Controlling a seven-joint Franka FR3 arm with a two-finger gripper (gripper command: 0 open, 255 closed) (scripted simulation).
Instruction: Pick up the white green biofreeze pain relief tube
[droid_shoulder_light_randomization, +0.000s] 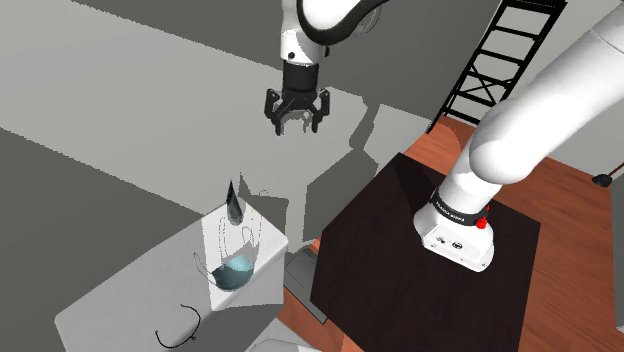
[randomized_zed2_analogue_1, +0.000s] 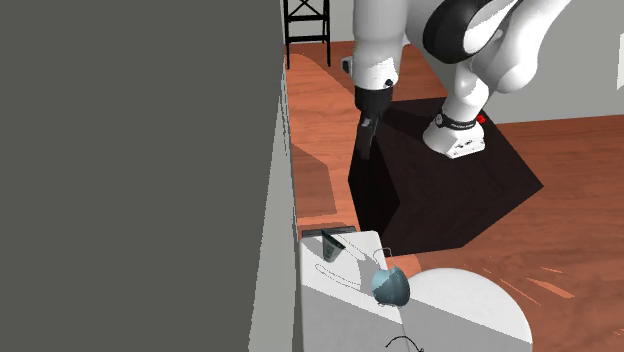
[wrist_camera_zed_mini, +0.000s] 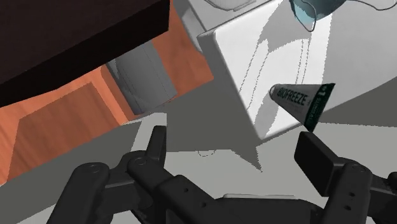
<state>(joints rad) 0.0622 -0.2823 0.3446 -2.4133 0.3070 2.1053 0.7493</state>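
Note:
The Biofreeze tube (wrist_camera_zed_mini: 301, 102) is pale grey with green lettering and a dark green crimped end. It rests at the edge of a white block (droid_shoulder_light_randomization: 228, 292), where it looks like a dark tapering shape (droid_shoulder_light_randomization: 234, 203). In the second exterior view the tube (randomized_zed2_analogue_1: 333, 245) lies near the block's far corner. My black gripper (droid_shoulder_light_randomization: 297, 116) hangs open well above and behind it, with nothing between its fingers. In the wrist view the tube sits beyond the right fingertip (wrist_camera_zed_mini: 313, 151) of the gripper (wrist_camera_zed_mini: 235, 147). A pale blue face mask (droid_shoulder_light_randomization: 237, 270) lies next to the tube.
The dark stand (droid_shoulder_light_randomization: 400, 260) sits on a wooden floor (randomized_zed2_analogue_1: 320, 110) beside the white block. A black ladder-like frame (droid_shoulder_light_randomization: 500, 60) stands behind. A grey wall (randomized_zed2_analogue_1: 140, 170) takes up the second exterior view's left. A thin black cord (droid_shoulder_light_randomization: 182, 330) lies on the light surface.

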